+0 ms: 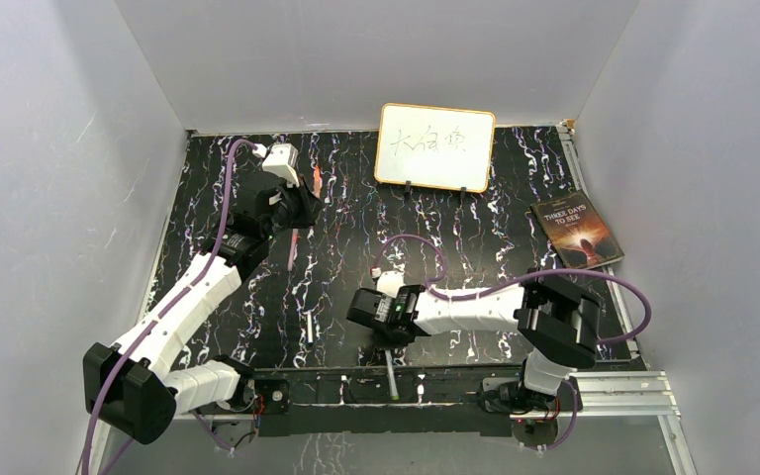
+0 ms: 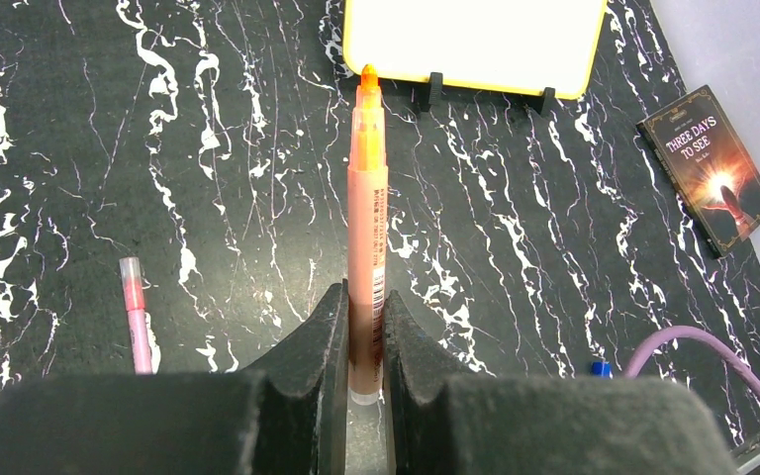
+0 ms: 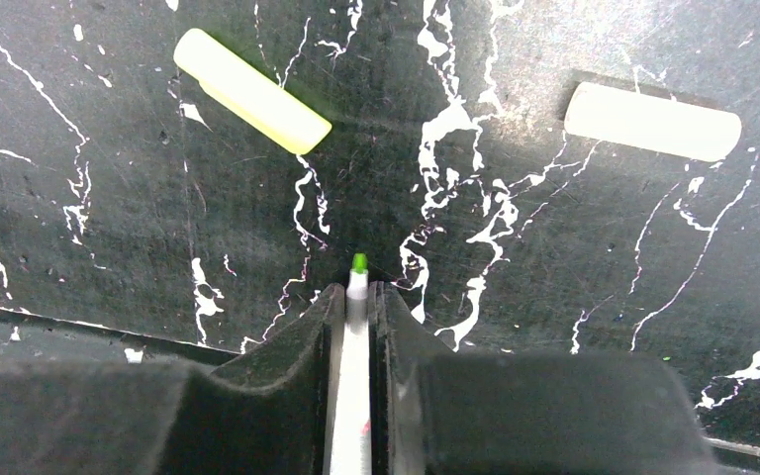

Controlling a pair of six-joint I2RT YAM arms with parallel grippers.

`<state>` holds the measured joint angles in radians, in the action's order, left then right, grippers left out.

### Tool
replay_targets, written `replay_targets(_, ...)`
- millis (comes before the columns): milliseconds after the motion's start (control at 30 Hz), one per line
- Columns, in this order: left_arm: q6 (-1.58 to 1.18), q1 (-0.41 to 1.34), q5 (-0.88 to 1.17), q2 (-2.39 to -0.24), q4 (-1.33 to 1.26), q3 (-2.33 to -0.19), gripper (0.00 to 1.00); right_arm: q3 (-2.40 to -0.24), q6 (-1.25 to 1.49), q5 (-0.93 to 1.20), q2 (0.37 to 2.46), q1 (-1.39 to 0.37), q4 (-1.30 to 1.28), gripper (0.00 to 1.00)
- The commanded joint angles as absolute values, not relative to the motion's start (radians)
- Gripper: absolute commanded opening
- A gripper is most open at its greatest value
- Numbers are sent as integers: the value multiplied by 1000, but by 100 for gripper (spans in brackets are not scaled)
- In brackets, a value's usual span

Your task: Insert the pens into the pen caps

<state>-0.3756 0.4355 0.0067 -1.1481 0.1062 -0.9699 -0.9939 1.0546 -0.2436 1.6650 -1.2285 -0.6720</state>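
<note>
Marbled tabletop (image 2: 109, 148) below, orange pen (image 2: 367, 228) points tip-first toward the whiteboard (image 2: 475, 40).

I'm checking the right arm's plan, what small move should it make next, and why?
Probably opening to release the pen onto the table: the right gripper looks closed on the thin white green-tipped pen, and the stubby yellow-green plastic cap lies flat ahead, with the gripper already low enough to set the pen down.

Scuffed marble-print tabletop (image 2: 208, 148), smooth translucent plastic orange pen (image 2: 366, 228), matt black left tool (image 2: 364, 302).
</note>
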Motion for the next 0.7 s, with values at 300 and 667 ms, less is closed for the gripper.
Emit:
replay_targets(300, -362, 428, 2, -1109, 109, -994, 0, -1025, 1018, -252, 1619, -1117, -617, 0)
replay_targets(667, -319, 426, 122, -1091, 75, -984, 0, -1159, 760, -326, 1688, -891, -501, 34)
